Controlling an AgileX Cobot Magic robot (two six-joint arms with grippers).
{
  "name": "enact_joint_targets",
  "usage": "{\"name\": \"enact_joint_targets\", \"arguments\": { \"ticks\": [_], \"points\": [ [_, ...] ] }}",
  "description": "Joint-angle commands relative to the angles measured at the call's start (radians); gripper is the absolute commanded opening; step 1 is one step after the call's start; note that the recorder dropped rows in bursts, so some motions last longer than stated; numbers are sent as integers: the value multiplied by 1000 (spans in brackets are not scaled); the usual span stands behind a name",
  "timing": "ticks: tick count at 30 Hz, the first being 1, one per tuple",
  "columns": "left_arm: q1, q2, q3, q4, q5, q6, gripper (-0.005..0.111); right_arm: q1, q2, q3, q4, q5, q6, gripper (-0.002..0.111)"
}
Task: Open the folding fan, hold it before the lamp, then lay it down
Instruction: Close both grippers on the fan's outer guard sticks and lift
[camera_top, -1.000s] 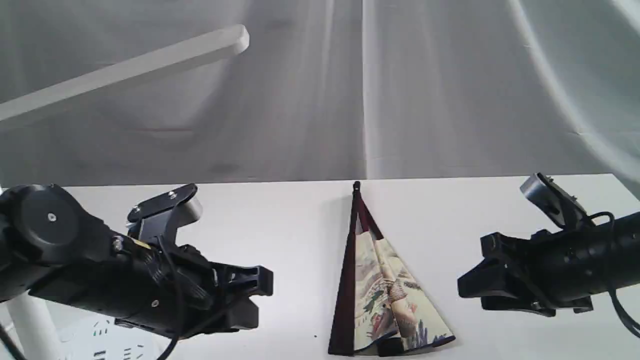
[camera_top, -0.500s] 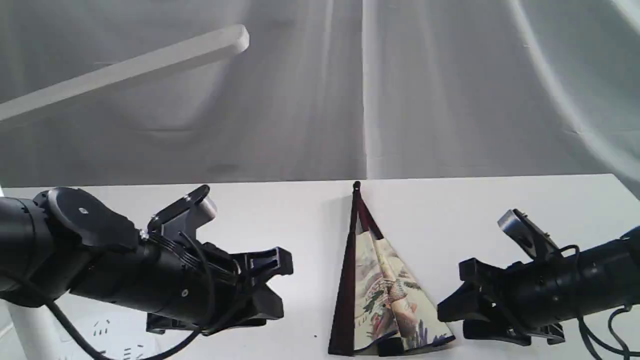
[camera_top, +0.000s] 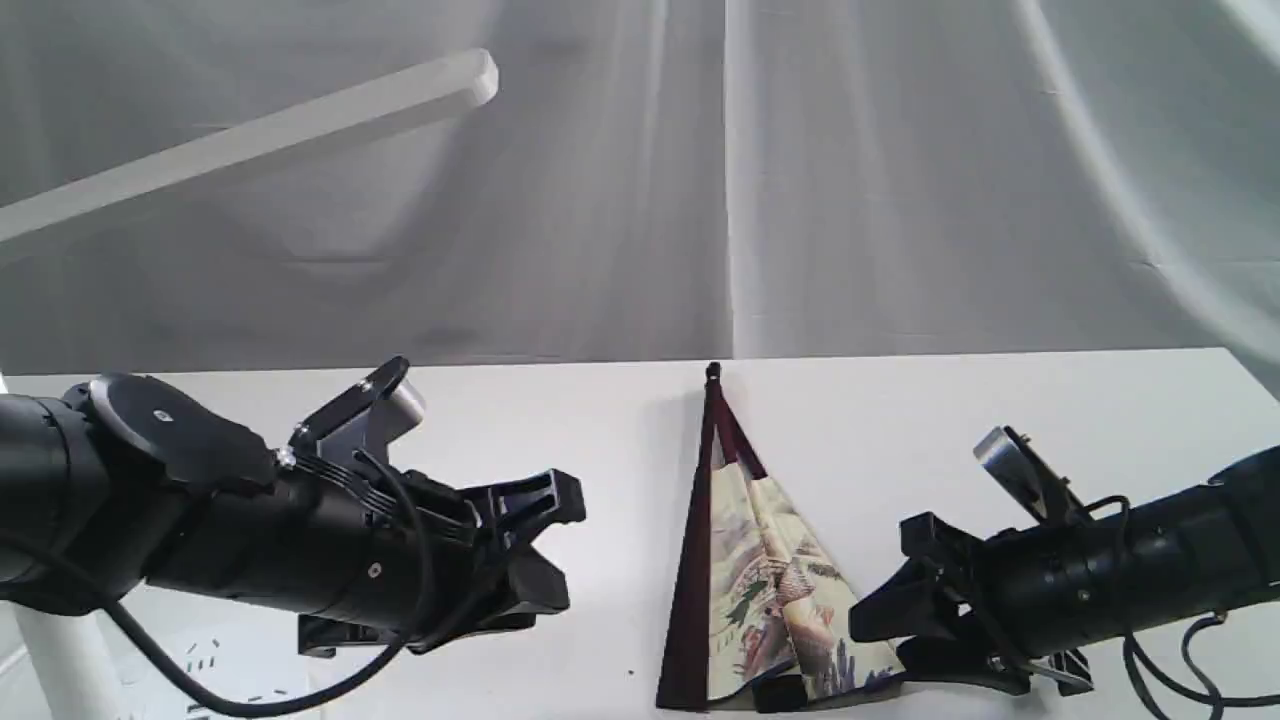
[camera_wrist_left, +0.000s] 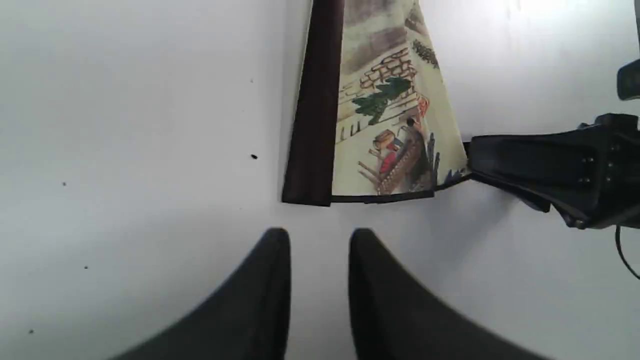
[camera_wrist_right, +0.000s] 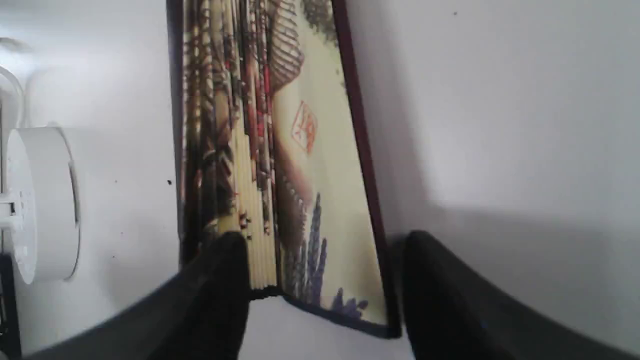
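Observation:
The folding fan lies partly spread on the white table, pivot at the far end and painted cream leaf toward the camera. My right gripper is open and low at the fan's right corner. In the right wrist view its fingers straddle the dark-edged outer fold of the fan. My left gripper is open, left of the fan and apart from it. In the left wrist view the fan's maroon guard stick lies just past the left gripper. The lamp's bar head hangs upper left.
The lamp's white pole and round base stand at the table's front left, under my left arm; the base also shows in the right wrist view. A pale draped cloth closes off the back.
My right gripper has dropped and slid left until its open jaws reach the fan's right corner. My left gripper has swung right toward the fan and tilted. The fan has not moved.

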Motion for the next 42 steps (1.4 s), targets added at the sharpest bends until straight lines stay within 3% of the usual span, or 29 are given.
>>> {"name": "enact_joint_targets", "arguments": {
  "ticks": [1, 11, 22, 27, 32, 35, 42],
  "points": [
    [-4, 3, -6, -9, -13, 8, 22, 29, 4, -4, -17, 0, 2, 48],
    [-4, 3, -6, -19, -11, 6, 22, 63, 4, -4, -10, -70, 55, 43],
    [-4, 3, -6, -88, -11, 4, 22, 63, 4, -4, -12, -70, 55, 0],
    [-4, 3, -6, -127, -2, 4, 26, 63, 4, -4, -12, -56, 29, 0],
    [-4, 3, -6, -127, 10, 4, 55, 63, 4, -4, 55, 64, -118, 0],
    [14, 3, -6, -144, 40, 2, 61, 63, 4, -4, 84, 126, -153, 0],
    [168, 3, -4, -206, 241, 41, 61, 63, 4, -4, 100, 203, -191, 0]
  ]
}}
